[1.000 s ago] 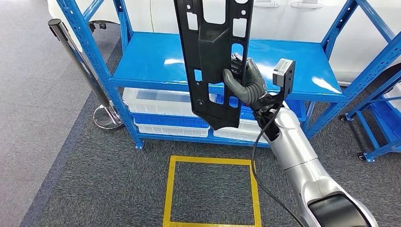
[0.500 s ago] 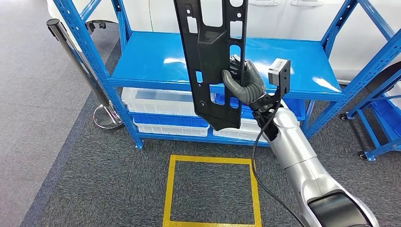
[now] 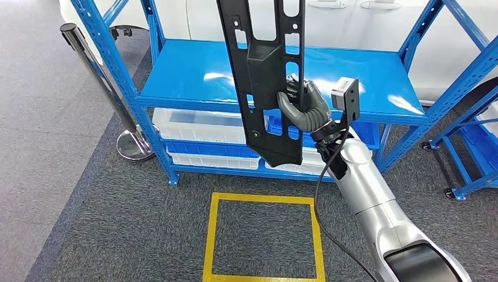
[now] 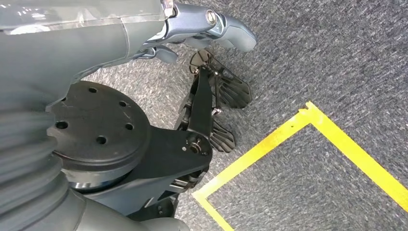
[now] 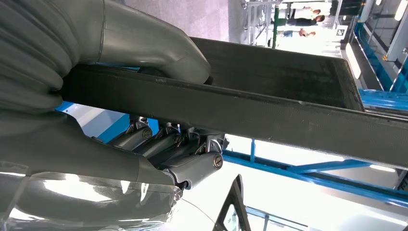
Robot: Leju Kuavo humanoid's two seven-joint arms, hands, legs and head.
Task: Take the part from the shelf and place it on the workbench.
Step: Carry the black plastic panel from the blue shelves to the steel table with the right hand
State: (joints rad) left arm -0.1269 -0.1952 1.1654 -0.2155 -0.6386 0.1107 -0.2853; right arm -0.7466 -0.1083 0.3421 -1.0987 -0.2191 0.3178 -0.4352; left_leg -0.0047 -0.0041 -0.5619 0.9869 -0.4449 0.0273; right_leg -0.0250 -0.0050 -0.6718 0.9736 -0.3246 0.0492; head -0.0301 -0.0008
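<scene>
My right hand [image 3: 305,108] grips a long black plastic part [image 3: 267,76] with several cut-outs, holding it upright in front of the blue shelf [image 3: 194,76]. The part's top runs out of the head view; its lower end hangs level with the bins under the shelf board. In the right wrist view the thumb [image 5: 144,45] lies on one side of the part's [image 5: 288,110] dark edge and the fingers curl around the other. My left hand [image 4: 192,29] hangs over the grey carpet, holding nothing, its fingers loosely apart.
White and blue bins [image 3: 199,126] sit on the shelf's lower level. A yellow taped square [image 3: 317,235] marks the carpet in front. A silver stanchion post [image 3: 97,70] stands at the left, and another blue rack [image 3: 470,135] at the right. People stand far off [image 5: 308,21].
My right hand and the black part have come down slightly and drawn a little closer to me. The shelf and floor have not shifted.
</scene>
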